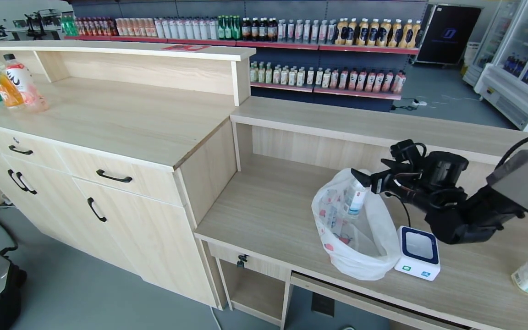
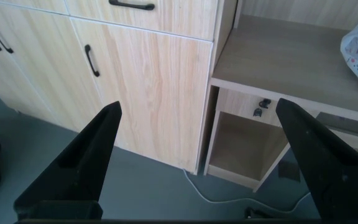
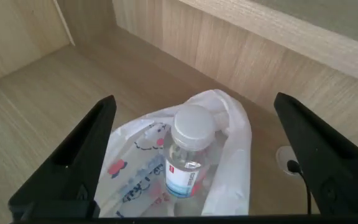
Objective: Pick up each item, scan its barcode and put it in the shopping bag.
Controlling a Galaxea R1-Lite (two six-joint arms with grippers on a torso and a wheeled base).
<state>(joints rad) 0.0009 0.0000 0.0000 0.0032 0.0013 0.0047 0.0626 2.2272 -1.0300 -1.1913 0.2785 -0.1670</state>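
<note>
A: Where's our clear bottle (image 1: 353,198)?
B: Upright in the shopping bag (image 1: 360,259), nxt to the scanner (image 1: 419,251). Our right gripper (image 3: 194,102) hangs just abv it, fingers spread, nothing held.
A: Left gripper (image 2: 197,107)?
B: Spread too, empty, nr the cabinet (image 2: 148,81).

Bright, even indoor light; soft shadows beneath counter (image 1: 268,206); head view bends straight lines near edges.
</note>
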